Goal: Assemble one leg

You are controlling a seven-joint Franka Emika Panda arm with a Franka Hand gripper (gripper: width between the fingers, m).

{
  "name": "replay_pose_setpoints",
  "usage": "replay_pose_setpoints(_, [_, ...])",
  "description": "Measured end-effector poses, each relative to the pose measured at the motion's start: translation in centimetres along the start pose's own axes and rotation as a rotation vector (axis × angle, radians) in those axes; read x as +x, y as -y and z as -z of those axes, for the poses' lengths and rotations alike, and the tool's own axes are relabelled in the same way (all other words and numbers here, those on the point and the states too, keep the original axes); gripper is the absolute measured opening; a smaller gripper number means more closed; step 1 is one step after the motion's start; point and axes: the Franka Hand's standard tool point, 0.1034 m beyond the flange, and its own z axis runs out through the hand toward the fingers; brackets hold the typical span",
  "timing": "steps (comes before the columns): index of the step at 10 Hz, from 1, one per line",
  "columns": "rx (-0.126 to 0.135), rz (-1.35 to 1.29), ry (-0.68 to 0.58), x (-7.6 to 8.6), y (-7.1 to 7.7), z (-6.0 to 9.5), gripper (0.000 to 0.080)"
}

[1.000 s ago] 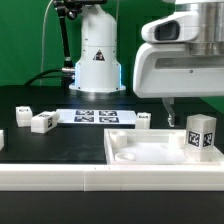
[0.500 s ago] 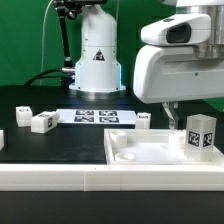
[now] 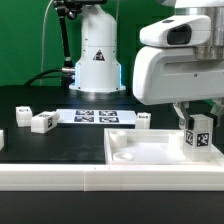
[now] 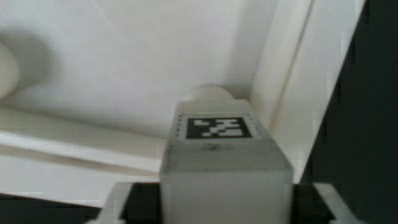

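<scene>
Leg [image 3: 199, 136] upright in tabletop piece [image 3: 140, 152], tool-held.

The leg [image 3: 200, 133] is a small white block with black-and-white marker tags on its faces. It stands upright at the exterior view's right. In the wrist view, the leg [image 4: 221, 150] shows one tag on its facing side.

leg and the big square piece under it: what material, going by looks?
Leg: looks like white plastic, matte, with printed black-and-white tags on its faces. Square piece: also seems white plastic, smooth with a soft sheen and a moulded rim; can't confirm either from looks alone.
</scene>
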Motion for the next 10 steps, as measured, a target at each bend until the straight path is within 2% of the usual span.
replay_pose_setpoints(1, [0.004, -0.018, 0.001, -0.02, -0.09, 0.0, 0.029])
replay_pose_setpoints(2, [0.018, -0.092, 0.001, 0.01, -0.48, 0.06, 0.029])
replay_pose_setpoints(6, [0.076, -0.557, -0.017, 0.01, -0.92, 0.04, 0.029])
replay_pose_setpoints(10, [0.077, -1.012, -0.033, 0.21, -0.19, -0.03, 0.0291])
